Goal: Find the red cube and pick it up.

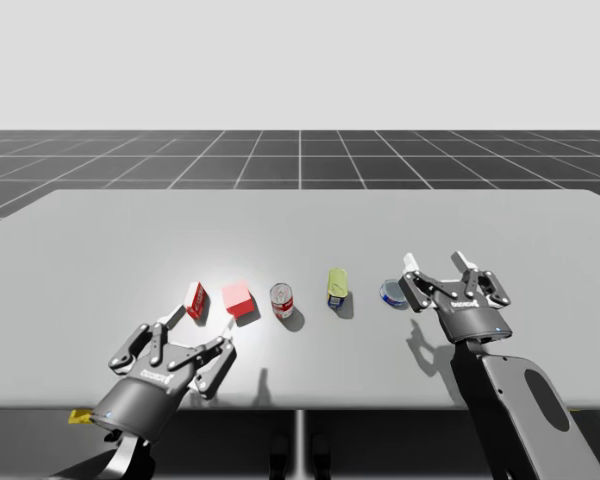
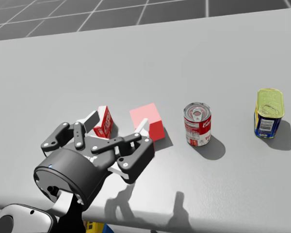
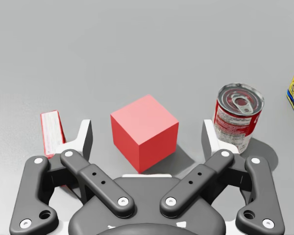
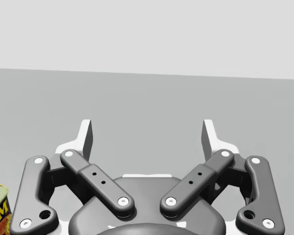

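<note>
**Left pincer poised above and short of the red cube.** The robot's left pincer (image 3: pixel 148 132) hangs well above the grey tabletop (image 1: pixel 300 220). Its two white-tipped fingers (image 3: pixel 85 134) are spread wide, and the red cube (image 3: pixel 137 122) sits below and beyond them. A sliver of bare surface shows on either side of the cube, so neither finger touches it. The cube rests flat on the tabletop, one corner turned toward the pincer's palm.

Seen along the pincer, just outside one finger stands a small red-and-white box (image 3: pixel 51 132), upright. Outside the other finger, a little ahead of it, a red-and-white can (image 3: pixel 237 115) stands on end with its ring-pull lid up.

In the high view, the left arm enters at the lower left of the frame. The box, cube and can form the left part of a row across the middle of the tabletop. Further right in that row stands a yellow-topped tin (image 1: pixel 337 288), upright, followed by a low blue can (image 1: pixel 392 293).

The right pincer (image 1: pixel 438 262), at the lower right of the frame, is likewise spread apart. The blue can sits just beside one of its fingers, and whether the two touch cannot be told. Seen along the right pincer, bare tabletop stretches ahead between its fingers. Beyond the tabletop's far edge, a dark gridded floor (image 1: pixel 300 150) runs to the horizon.
</note>
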`<state>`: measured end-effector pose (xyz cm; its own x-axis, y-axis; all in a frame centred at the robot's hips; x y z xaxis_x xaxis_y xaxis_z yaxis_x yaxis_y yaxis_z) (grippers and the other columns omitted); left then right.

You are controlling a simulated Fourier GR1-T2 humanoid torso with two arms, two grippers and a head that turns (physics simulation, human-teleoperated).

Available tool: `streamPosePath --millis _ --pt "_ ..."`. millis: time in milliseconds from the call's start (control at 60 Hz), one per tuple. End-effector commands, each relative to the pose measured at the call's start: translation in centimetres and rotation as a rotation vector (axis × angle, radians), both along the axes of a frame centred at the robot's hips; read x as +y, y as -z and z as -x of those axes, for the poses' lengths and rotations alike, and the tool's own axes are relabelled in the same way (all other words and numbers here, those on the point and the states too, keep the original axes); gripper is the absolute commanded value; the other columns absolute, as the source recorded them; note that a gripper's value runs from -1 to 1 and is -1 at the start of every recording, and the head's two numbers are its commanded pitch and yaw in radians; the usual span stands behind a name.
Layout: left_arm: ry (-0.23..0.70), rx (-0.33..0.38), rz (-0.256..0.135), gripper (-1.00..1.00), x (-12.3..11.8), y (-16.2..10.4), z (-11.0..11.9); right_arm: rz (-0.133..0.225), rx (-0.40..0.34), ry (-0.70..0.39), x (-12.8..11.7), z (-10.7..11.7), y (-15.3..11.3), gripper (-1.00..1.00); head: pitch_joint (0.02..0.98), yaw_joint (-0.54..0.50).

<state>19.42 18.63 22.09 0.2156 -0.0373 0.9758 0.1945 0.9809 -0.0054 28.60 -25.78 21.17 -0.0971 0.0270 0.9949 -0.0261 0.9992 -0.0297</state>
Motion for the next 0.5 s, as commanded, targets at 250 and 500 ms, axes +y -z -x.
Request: streamPosePath --millis 250,500 --pt "-0.016 0.086 -0.007 -1.0 -2.1 4.2 -1.8 0.012 -0.011 0.003 0.0 -0.1 0.0 -1.0 0.824 0.26" --pt "-0.058 0.142 0.026 -1.0 -3.1 5.2 -4.7 0.014 -0.014 0.003 0.0 -0.1 0.0 -1.0 0.822 0.26"
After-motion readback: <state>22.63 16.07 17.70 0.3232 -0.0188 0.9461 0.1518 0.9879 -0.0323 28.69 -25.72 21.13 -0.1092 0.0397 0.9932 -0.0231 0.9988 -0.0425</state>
